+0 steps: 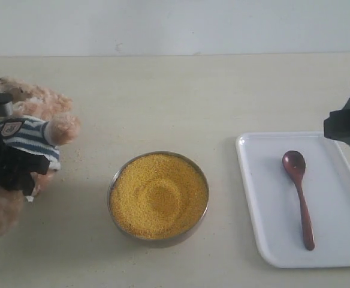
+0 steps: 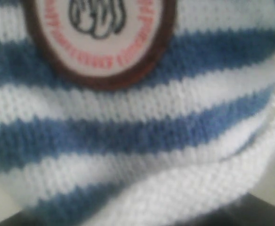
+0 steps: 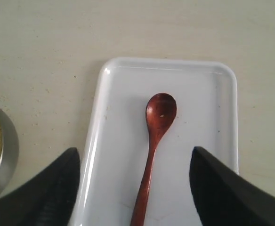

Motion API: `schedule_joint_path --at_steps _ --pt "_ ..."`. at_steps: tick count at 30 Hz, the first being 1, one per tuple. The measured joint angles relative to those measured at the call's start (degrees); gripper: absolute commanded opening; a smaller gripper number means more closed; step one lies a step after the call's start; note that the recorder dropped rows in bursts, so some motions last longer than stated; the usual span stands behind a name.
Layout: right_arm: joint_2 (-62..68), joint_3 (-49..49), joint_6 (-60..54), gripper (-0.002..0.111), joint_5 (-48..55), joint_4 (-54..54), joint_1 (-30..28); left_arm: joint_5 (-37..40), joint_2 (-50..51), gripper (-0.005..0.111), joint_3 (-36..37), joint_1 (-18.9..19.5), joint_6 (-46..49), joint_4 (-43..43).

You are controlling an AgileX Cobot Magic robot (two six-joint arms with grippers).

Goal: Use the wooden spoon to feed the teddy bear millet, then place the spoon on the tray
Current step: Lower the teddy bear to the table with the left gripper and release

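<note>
The teddy bear (image 1: pixel 37 102) lies at the table's left edge in its blue-and-white striped shirt (image 2: pixel 128 136), the badge (image 2: pixel 97 33) close to the left wrist camera. My left gripper (image 1: pixel 10 165) is clamped on its torso; the fingers are hidden behind the cloth. A metal bowl (image 1: pixel 112 186) holding the millet (image 1: pixel 158 195) sits in the middle. On the right, the wooden spoon (image 3: pixel 158 117) rests flat on the white tray (image 3: pixel 123 94), its oval end pointing away. My right gripper (image 3: pixel 133 155) hovers open above the handle, touching nothing.
The bowl's rim (image 3: pixel 8 150) lies just left of the tray. A few stray grains (image 3: pixel 38 113) dot the beige table between them. The tray (image 1: pixel 265 198) reaches the right edge of the exterior view; a pale wall runs behind.
</note>
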Motion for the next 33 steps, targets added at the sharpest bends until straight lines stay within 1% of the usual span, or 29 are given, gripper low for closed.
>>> schedule_joint_path --at_steps 3,5,10,16,17,20,22,25,33 --pt "-2.3 0.0 -0.3 0.062 0.5 0.0 0.0 0.0 2.1 0.005 0.0 0.0 -2.2 -1.3" --pt "-2.9 0.0 -0.4 0.062 0.6 0.0 0.0 0.0 2.7 0.011 0.0 0.0 -2.7 -2.6" --pt "-3.0 0.0 -0.5 0.062 0.7 0.5 0.0 -0.1 2.8 0.034 0.0 0.0 -3.1 -5.3" --pt "-3.0 0.0 -0.5 0.062 0.4 0.5 0.0 -1.2 2.8 0.066 0.0 0.0 -3.2 -6.5" --pt "-3.0 0.0 -0.5 0.062 0.4 0.5 0.0 -1.3 2.8 0.073 0.0 0.0 -3.2 -6.5" --pt "-3.0 0.0 -0.5 0.062 0.4 0.8 0.0 -1.8 2.8 0.087 0.0 0.0 -2.7 -6.5" --pt "-3.0 0.0 -0.9 0.062 0.4 1.1 0.0 -2.0 2.8 0.093 0.0 0.0 -2.5 -6.5" --pt "-3.0 0.0 -0.9 0.062 0.4 1.3 0.0 -2.0 2.8 0.098 0.0 0.0 -2.3 -6.5" --pt "-3.0 0.0 -1.1 0.062 0.4 1.4 0.0 -0.2 -0.1 0.098 -0.8 0.0 -1.8 -3.8"
